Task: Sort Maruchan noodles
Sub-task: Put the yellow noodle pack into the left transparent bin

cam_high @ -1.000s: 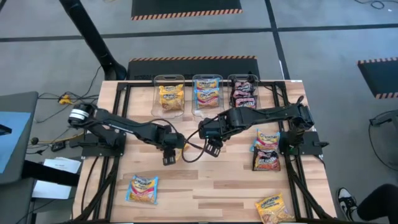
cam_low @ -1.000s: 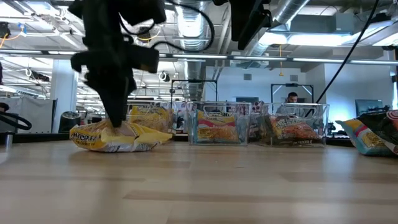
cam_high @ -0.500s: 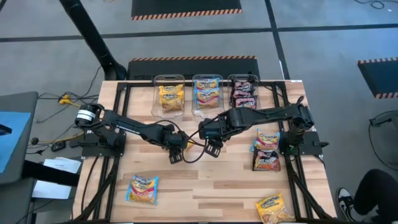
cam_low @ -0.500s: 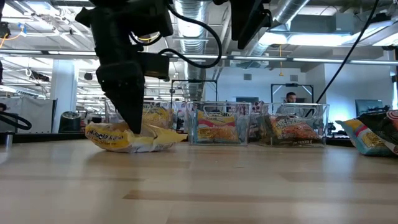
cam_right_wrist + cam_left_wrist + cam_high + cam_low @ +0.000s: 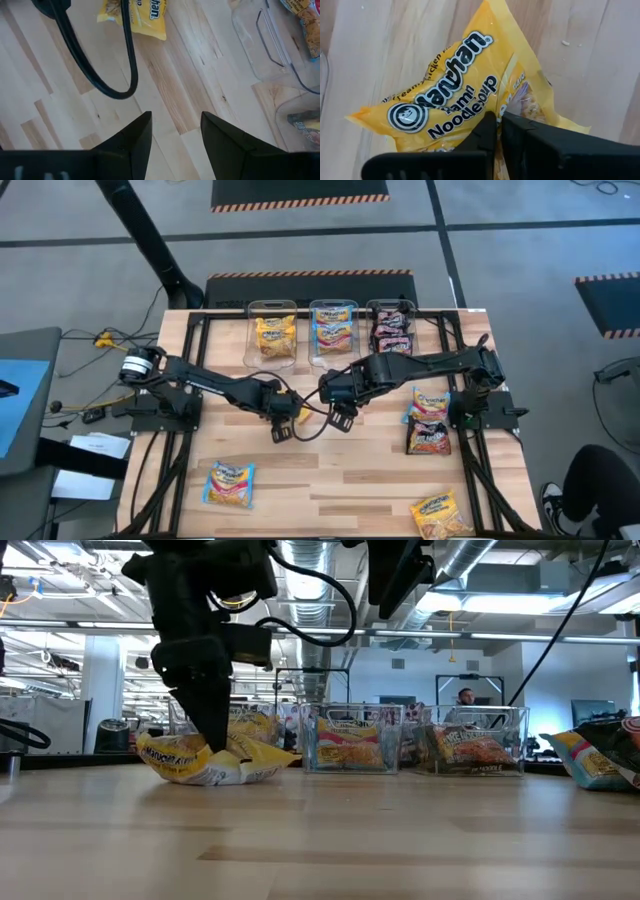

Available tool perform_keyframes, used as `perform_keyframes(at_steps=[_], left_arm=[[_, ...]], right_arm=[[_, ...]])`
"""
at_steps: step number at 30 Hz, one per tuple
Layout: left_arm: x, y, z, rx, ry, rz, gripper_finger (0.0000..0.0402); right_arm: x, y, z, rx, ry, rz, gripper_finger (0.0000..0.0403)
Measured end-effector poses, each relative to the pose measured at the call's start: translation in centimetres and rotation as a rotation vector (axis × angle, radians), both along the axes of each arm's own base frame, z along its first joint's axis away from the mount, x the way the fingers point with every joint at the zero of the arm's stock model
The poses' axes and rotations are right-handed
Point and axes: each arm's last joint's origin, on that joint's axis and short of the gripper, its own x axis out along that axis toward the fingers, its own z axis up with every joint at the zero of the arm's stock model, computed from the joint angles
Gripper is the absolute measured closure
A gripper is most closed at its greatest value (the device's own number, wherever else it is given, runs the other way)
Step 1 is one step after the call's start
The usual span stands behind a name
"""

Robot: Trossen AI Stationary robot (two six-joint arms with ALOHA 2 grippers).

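A yellow Maruchan noodles packet [image 5: 451, 95] lies near the table's middle [image 5: 215, 760], printed face up. My left gripper [image 5: 283, 422] stands over it, pointing steeply down and shut on it. My right gripper [image 5: 341, 418] hangs open above the bare wood just right of it, holding nothing [image 5: 175, 131]. Three clear bins stand at the far edge, holding yellow packets [image 5: 272, 332], blue-pink packets [image 5: 333, 330] and dark packets [image 5: 392, 328]. My left gripper pinches the yellow wrapper near the middle of its printed face [image 5: 485, 107] between its two fingers [image 5: 214, 730]. The fingers come from above, slanting steeply down. The packet rests on the table, crumpled, with both ends curling up a little.
A blue-pink packet [image 5: 230, 483] lies near the front left and a yellow one [image 5: 440, 515] at the front right. A small pile of packets [image 5: 430, 420] sits by the right edge. A black cable [image 5: 125, 70] loops over the wood between the two grippers.
My left gripper has shut on the yellow packet. The packet has slid a little toward the table's right edge and has bunched up under the fingers, its ends curling up.
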Motion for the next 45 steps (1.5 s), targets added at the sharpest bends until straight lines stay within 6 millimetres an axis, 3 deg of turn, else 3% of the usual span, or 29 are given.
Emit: perform_keyframes(at_steps=[16, 24, 30, 36, 41, 45], left_arm=[[-3.2, 0.5, 7.7, -0.081, -0.276, 0.078, 0.0401], [-5.8, 1.3, 11.9, 0.003, -0.478, 0.189, 0.0401], [-8.3, 2.2, 14.6, 0.188, -0.623, 0.280, 0.0401], [-9.3, 4.0, 15.8, 0.447, -0.626, 0.304, 0.0401], [-8.2, 6.5, 15.7, 0.617, -0.537, 0.209, 0.0401], [-7.4, 8.8, 15.0, 0.634, -0.487, 0.244, 0.0401]], right_arm=[[0.1, -1.0, 0.0, -0.029, -0.003, -0.053, 0.0210], [0.2, -2.9, 0.0, -0.033, 0.002, -0.095, 0.0210], [0.1, -4.7, 0.0, -0.043, 0.019, -0.114, 0.0210], [0.0, -6.6, 0.0, -0.048, 0.020, -0.149, 0.0210], [-0.1, -8.4, 0.0, -0.056, 0.026, -0.167, 0.0210], [-0.3, -9.9, 0.0, -0.063, 0.031, -0.183, 0.0210]])
